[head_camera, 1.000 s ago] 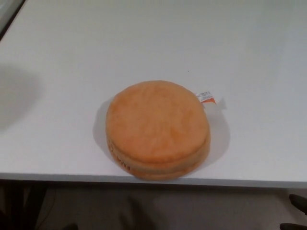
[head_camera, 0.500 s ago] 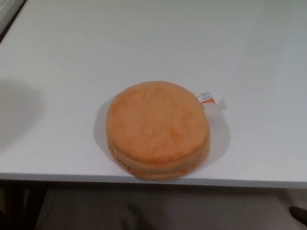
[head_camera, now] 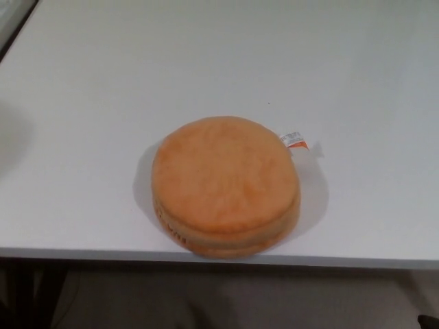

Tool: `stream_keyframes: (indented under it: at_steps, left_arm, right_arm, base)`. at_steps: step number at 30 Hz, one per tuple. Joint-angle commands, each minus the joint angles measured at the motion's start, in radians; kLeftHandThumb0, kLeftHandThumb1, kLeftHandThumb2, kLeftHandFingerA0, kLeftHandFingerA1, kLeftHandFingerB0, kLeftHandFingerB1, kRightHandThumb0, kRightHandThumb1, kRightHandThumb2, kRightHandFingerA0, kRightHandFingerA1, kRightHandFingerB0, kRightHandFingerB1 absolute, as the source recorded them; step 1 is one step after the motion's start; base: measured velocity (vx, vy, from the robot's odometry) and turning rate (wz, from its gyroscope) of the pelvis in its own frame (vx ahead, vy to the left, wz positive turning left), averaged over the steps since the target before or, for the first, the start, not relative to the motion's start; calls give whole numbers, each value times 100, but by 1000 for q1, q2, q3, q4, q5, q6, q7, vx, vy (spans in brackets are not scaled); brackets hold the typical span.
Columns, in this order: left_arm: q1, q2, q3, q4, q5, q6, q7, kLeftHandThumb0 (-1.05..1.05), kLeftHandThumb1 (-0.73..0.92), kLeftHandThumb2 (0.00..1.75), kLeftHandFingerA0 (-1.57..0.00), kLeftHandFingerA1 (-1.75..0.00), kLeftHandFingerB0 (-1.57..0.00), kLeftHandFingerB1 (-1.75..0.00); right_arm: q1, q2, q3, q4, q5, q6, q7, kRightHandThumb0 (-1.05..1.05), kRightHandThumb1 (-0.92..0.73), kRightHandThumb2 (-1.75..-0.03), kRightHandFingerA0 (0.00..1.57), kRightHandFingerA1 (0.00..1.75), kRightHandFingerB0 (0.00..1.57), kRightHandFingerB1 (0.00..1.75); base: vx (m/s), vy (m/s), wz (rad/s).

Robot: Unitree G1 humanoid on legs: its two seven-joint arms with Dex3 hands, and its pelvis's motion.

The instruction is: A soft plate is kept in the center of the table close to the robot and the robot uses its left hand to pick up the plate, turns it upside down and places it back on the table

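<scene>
Soft plate: round orange plush disc (head_camera: pixel 225 184), thick, w/ a seam running round its side; lies flat on the white tabletop (head_camera: pixel 206 55), broad smooth face up.
Plate position: centre of the table side to side, at the robot's near edge; its front rim reaches the lip, slightly overlapping it.
Label: small white-and-orange fabric tag (head_camera: pixel 294 140) sticks out of the plate's far rim on the robot's right side, lying on the table surface.
Left hand: not in shot, so can't tell if fingers are apart or together; nothing is touching the plate.
Right hand: only a dark fingertip in shot, same answer.
Plate vs hands: it lies betw. the side the left arm would come in from & the side the right would, about midway, slightly nearer the right.
Shadow: faint grey patch (head_camera: pixel 10 137) on the table at the far left edge of the view, well apart from the plate; source can't be seen.
Below table edge: dim grey-brown floor (head_camera: pixel 226 301), blurry.
Bottom right corner: tiny dark sliver (head_camera: pixel 431 321), the tip of a right-hand finger.
Top left corner: dark strip (head_camera: pixel 14 20) past the table's edge, unclear.
</scene>
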Motion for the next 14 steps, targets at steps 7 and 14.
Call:
stream_keyframes:
  at_steps: [7,14]
  left_arm:
    - [-24,-20,37,170,154,-498,-225,-85,84,66,-25,-33,-23,-28]
    - [-48,-25,33,193,167,-509,-227,-85,84,66,-24,-34,-24,-28]
  right_arm:
    - [69,-10,-51,25,53,-107,34,-65,-84,-65,43,48,31,33]
    - [77,-11,-61,20,68,-103,45,-64,-85,-66,41,48,29,32]
  base:
    - [0,0,0]
    - [0,0,0]
